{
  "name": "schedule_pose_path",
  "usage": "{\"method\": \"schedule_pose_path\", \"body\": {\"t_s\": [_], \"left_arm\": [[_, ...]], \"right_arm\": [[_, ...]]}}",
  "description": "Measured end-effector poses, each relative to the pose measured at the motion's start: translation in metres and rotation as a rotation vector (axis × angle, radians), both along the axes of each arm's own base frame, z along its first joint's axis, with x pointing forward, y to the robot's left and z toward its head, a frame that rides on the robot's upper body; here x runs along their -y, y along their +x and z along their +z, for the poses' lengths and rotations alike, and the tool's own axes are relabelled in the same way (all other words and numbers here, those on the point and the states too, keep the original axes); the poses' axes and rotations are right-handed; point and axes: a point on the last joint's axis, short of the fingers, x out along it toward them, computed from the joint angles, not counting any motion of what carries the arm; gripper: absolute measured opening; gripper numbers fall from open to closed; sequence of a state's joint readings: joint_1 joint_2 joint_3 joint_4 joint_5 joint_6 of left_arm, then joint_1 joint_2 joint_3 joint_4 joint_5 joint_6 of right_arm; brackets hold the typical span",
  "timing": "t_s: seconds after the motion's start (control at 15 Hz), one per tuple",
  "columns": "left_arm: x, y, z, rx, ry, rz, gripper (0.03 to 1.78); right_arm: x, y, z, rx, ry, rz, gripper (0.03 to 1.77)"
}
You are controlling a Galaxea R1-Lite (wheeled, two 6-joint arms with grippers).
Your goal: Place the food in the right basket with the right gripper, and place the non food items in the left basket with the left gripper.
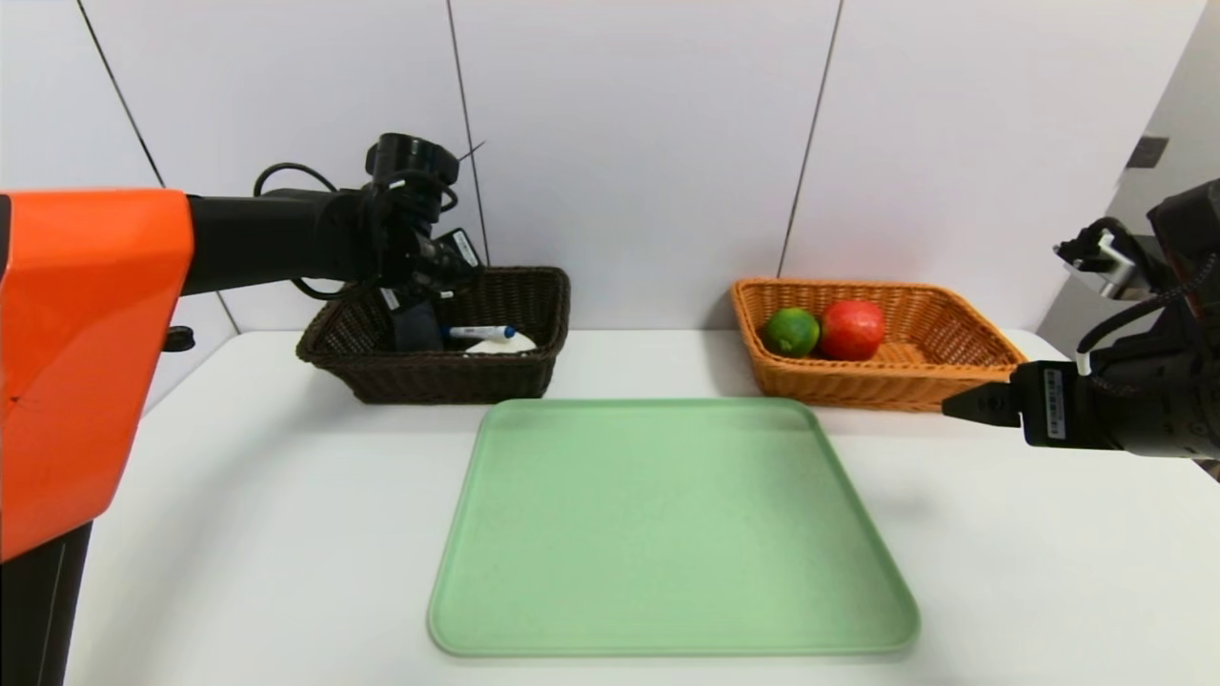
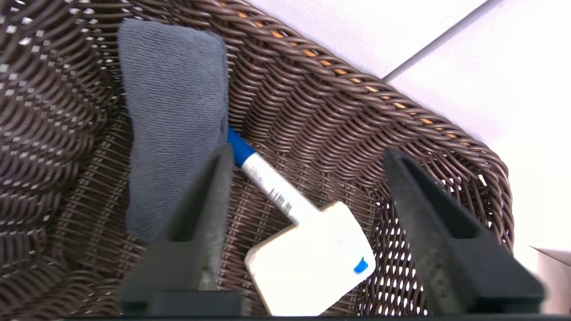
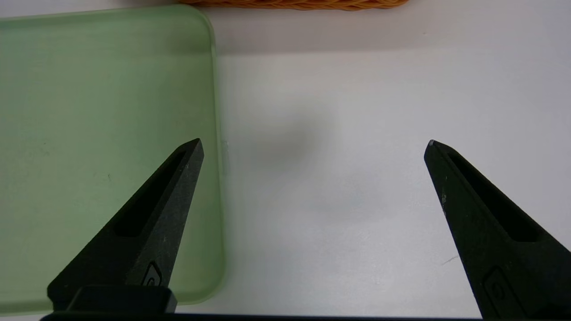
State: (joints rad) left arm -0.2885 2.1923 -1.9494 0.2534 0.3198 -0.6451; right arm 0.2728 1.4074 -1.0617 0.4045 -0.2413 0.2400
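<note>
My left gripper (image 1: 416,329) (image 2: 308,151) hangs inside the dark brown left basket (image 1: 448,376) (image 2: 339,116), open, gripping nothing. Below it lie the rolled grey towel (image 2: 171,116), the white marker (image 1: 481,332) (image 2: 272,185) with its blue cap, and the white bar (image 1: 500,345) (image 2: 308,263) lying under the marker's end. The towel lies just beside one finger. The orange right basket (image 1: 886,386) (image 3: 294,3) holds the red apple (image 1: 852,330) and the green citrus (image 1: 792,332). My right gripper (image 1: 953,408) (image 3: 314,142) hovers open over bare table in front of that basket.
A pale green tray (image 1: 667,524) (image 3: 102,111) with nothing on it lies in the middle of the white table (image 1: 238,534), in front of both baskets. The white panelled wall stands right behind the baskets.
</note>
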Motion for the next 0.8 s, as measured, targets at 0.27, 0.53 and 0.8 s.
{"method": "schedule_pose_path", "body": {"t_s": [0.27,0.53,0.8], "left_arm": [[0.004,-0.034,0.033,-0.028,0.048,-0.056,1.42],[-0.003,-0.102,0.072,-0.056,0.205,-0.222,1.53],[-0.03,-0.184,0.099,0.015,0.402,-0.322,1.6]], "right_arm": [[-0.002,0.003,0.018,0.076,0.008,0.045,1.71],[-0.011,0.014,0.048,0.323,0.05,0.296,1.71],[-0.018,0.021,0.058,0.472,-0.071,0.494,1.71]]}}
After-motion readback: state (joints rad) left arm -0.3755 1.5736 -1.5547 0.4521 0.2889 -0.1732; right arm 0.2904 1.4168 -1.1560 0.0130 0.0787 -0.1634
